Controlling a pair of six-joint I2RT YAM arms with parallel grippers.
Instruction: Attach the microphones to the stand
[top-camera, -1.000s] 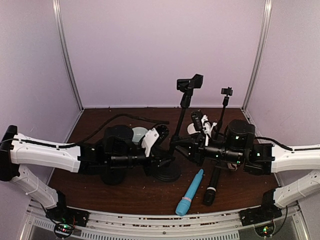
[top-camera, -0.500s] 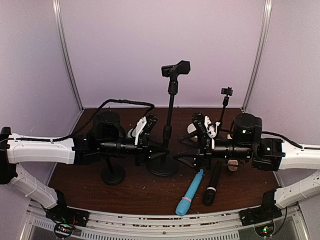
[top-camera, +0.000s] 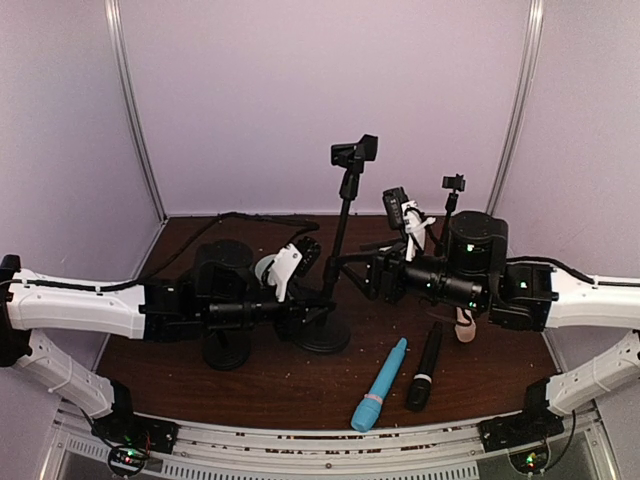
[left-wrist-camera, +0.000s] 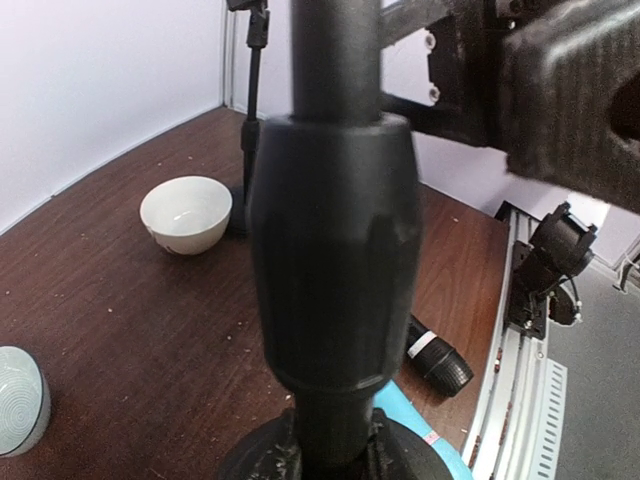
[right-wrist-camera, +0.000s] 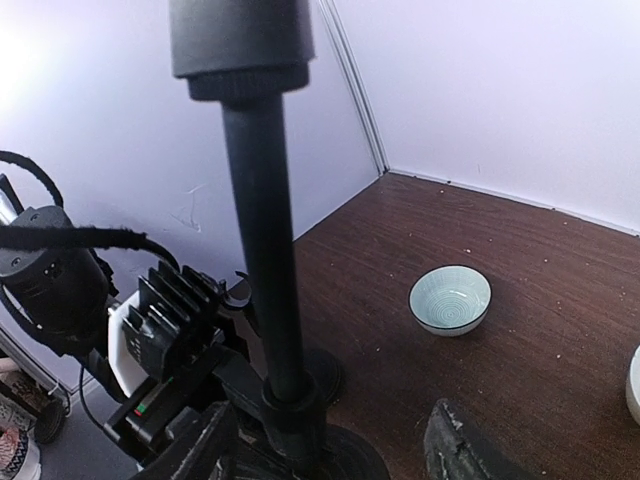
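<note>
On the left, the left tool (top-camera: 312, 305) is clenched on the lower pole of the black round-based microphone stand (top-camera: 338, 240), which stands on the brown wooden table (top-camera: 250, 385). Just right of the pole, the right tool (top-camera: 362, 268) is released, its jaws spread either side of the pole without gripping.

The light blue stick microphone (top-camera: 380, 384) and the black stick microphone (top-camera: 424, 367) lie flat, near and right of the stand's base. Their long axes run from near-left to far-right. We judge the right arm nearer to both. The cream-beige microphone (top-camera: 465, 326) peeks out under that arm.
</note>
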